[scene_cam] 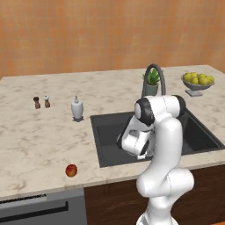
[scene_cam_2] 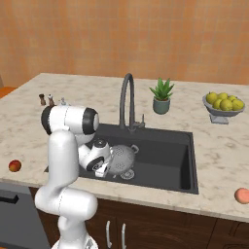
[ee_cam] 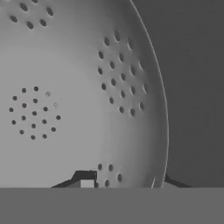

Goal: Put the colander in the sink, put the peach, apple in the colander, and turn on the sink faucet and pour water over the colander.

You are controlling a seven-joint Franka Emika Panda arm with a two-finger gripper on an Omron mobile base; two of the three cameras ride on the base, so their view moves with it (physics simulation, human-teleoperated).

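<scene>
Down inside the sink [scene_cam_2: 160,146] — colander [scene_cam_2: 121,158]; gripper [ee_cam: 124,183] straddles its rim.

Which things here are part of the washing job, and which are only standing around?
For the job:
- colander, in the sink
- apple
- peach
- sink faucet

Standing around:
- bowl of lemons
- potted plant
- white bottle
- two shakers
</scene>
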